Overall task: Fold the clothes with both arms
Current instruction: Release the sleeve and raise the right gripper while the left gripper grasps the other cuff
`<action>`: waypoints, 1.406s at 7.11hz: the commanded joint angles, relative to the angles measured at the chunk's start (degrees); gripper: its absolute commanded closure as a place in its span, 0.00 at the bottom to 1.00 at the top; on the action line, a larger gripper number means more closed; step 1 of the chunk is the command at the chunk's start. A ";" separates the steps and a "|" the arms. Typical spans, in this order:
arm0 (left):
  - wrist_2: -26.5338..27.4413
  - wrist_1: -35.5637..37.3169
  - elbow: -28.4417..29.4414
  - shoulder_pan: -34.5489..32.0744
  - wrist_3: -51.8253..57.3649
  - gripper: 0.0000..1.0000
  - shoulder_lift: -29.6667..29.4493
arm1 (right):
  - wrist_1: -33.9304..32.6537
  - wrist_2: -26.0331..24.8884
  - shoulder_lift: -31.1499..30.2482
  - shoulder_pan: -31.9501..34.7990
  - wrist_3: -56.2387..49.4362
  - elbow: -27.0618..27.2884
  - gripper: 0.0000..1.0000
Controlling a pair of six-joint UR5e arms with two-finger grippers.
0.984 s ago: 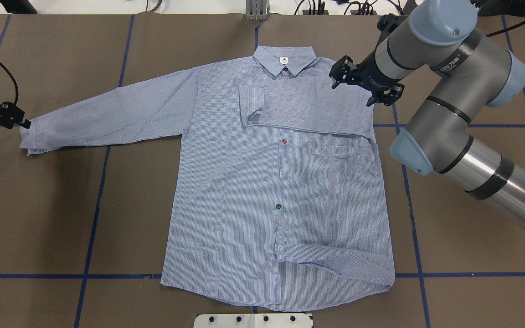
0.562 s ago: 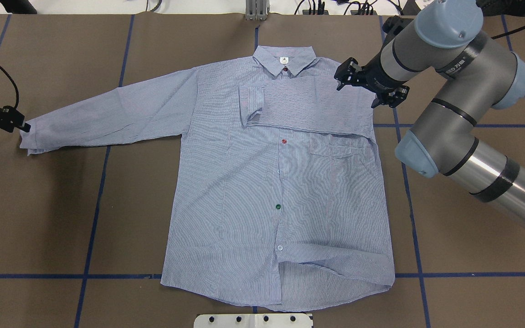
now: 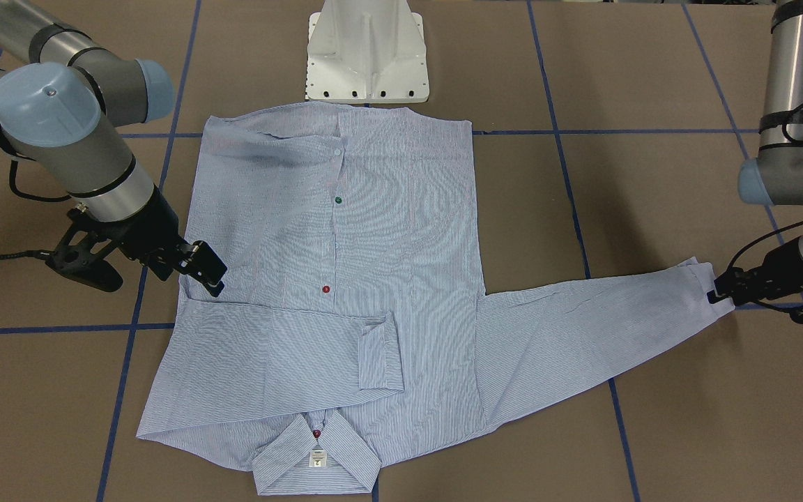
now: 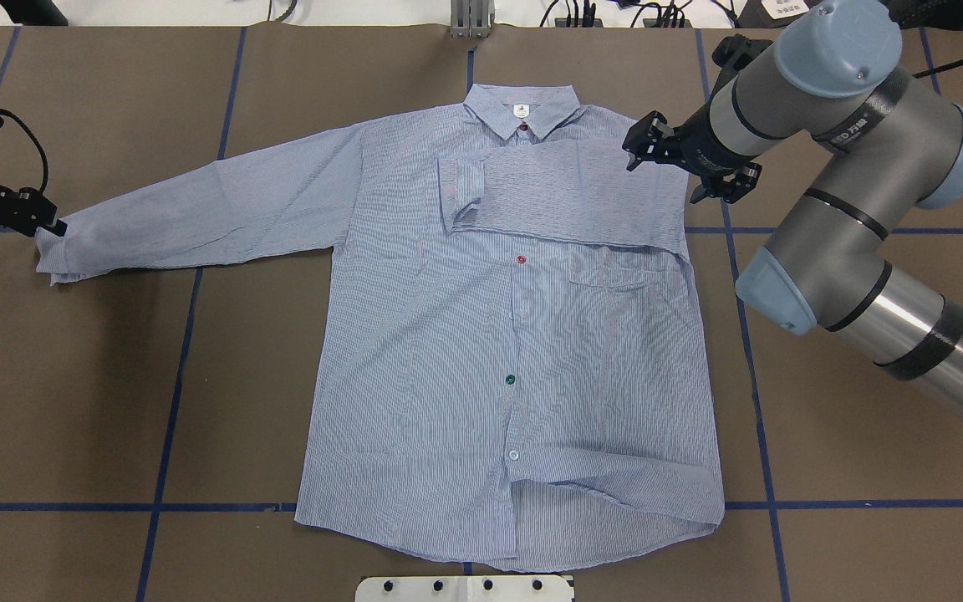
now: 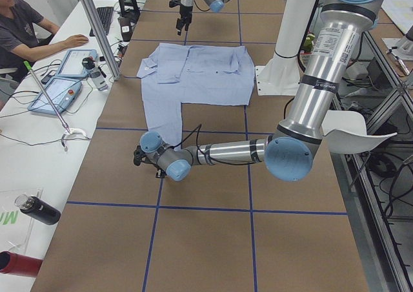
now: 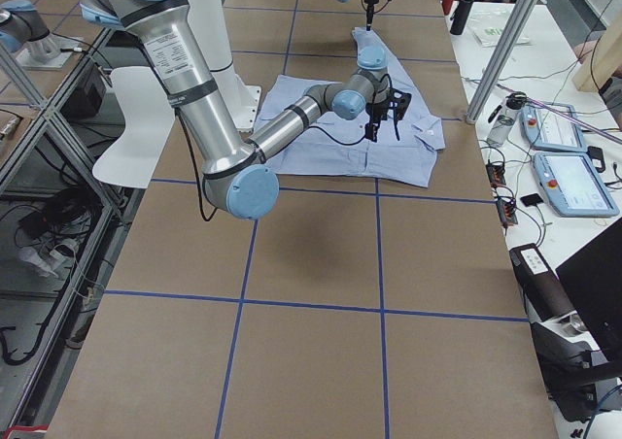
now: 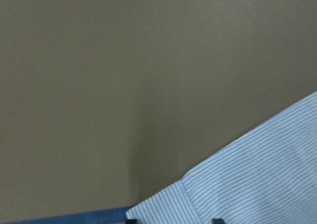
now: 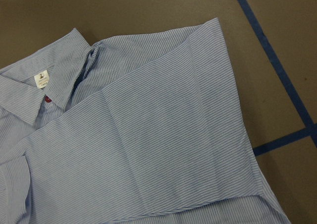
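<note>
Shirt (image 4: 481, 334) lies flat, front up, on my brown bench (image 4: 72, 401) with its blue tape grid (image 4: 72, 507), one sleeve (image 4: 565, 196) folded across the chest. Right jaws hang wide open and empty over that shoulder; left jaws sit at the other cuff (image 4: 55, 255), can't tell if they're pinching. Operator's (image 5: 16, 24) at the side desk (image 5: 26, 150).

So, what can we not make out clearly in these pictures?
Whether the left pincer holds the cuff: too small in the front-facing view, cut off at the left wrist view's bottom edge.
Print on the collar label: too small.
Part of the shirt under the folded sleeve: covered, overhead view.
</note>
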 commanded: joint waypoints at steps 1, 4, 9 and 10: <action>0.17 -0.03 0.59 0.11 0.10 0.41 -0.01 | 0.00 -0.06 0.02 -0.04 0.00 0.04 0.00; 0.17 0.06 0.59 0.11 -0.17 1.00 0.26 | 0.00 -0.32 0.02 -0.22 0.17 0.04 0.00; -2.72 1.64 -10.81 -0.06 -17.84 1.00 -1.83 | 0.00 0.38 -0.85 0.75 -0.96 0.40 0.00; -2.65 1.64 -11.36 0.20 -28.10 1.00 -5.77 | 0.00 0.21 -2.42 1.45 -4.53 0.48 0.00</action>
